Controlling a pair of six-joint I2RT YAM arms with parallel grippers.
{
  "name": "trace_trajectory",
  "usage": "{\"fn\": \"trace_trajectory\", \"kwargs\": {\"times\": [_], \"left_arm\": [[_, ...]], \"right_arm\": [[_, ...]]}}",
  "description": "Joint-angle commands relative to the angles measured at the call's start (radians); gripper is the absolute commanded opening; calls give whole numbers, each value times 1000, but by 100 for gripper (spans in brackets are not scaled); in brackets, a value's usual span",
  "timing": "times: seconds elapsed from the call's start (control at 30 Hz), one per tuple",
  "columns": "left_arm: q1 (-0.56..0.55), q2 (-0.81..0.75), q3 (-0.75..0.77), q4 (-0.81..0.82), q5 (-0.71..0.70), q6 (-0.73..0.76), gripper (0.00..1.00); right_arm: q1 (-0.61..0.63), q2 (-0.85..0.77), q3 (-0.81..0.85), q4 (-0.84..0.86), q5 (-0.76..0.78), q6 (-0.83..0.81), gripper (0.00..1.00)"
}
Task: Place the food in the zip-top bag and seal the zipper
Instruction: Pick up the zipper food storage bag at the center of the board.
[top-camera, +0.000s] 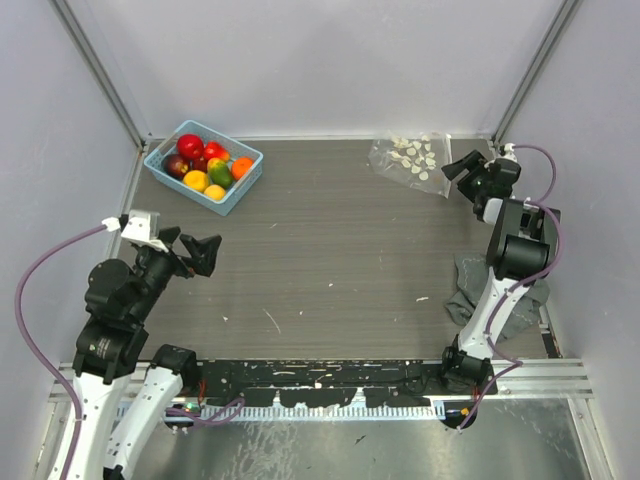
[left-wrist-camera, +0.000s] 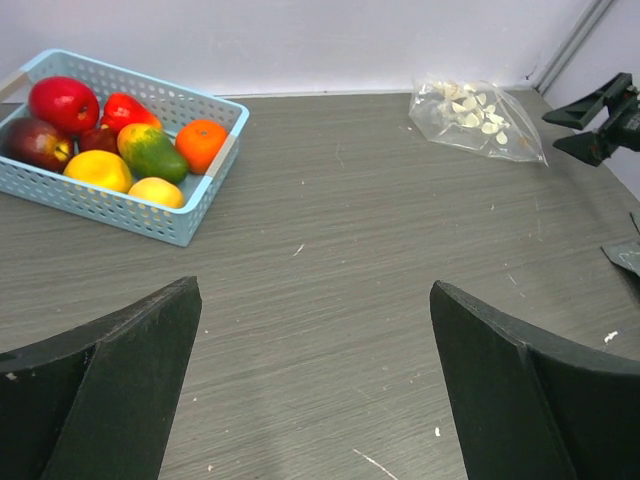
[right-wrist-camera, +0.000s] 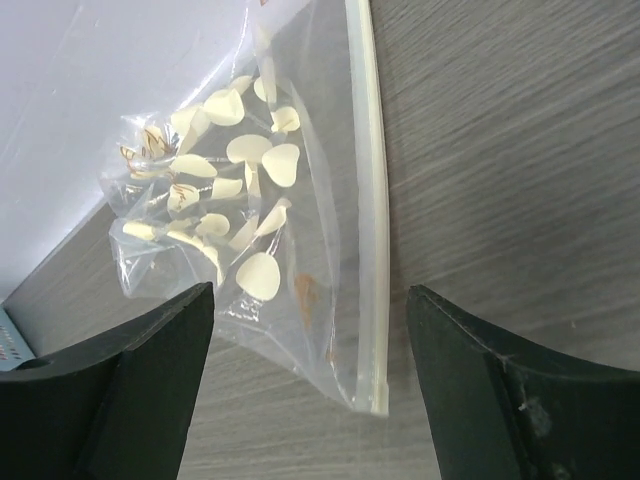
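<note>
The food (left-wrist-camera: 100, 140) is glossy and smooth, with bright highlights on the red, yellow and green skins. It lies in a basket (left-wrist-camera: 120, 212) of light-blue lattice plastic with a dull sheen. At far right the bag (right-wrist-camera: 300, 260) is clear, crinkly plastic that catches light along its creases; its pale flecks look matt. The zipper (right-wrist-camera: 372, 200) is a smooth, milky strip. The table (top-camera: 340, 240) has a matt grey wood-grain surface, scuffed with white marks. The left gripper (left-wrist-camera: 312, 290) and right gripper (right-wrist-camera: 310, 291) have matt black fingers. A grey cloth (top-camera: 468, 285) lies crumpled at near right. The rail (top-camera: 560, 375) along the near edge is bare metal.
</note>
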Motion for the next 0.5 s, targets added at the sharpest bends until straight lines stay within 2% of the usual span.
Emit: {"fn": "trace_trajectory", "kwargs": {"times": [0.0, 0.27, 0.47], "left_arm": [[6, 18, 4, 67, 56, 22, 98], [6, 40, 6, 69, 91, 27, 98], [6, 54, 9, 65, 96, 28, 98]], "right_arm": [[-11, 60, 109, 79, -125, 44, 81], [-16, 180, 148, 135, -190, 131, 79], [-16, 228, 180, 162, -234, 149, 67]]}}
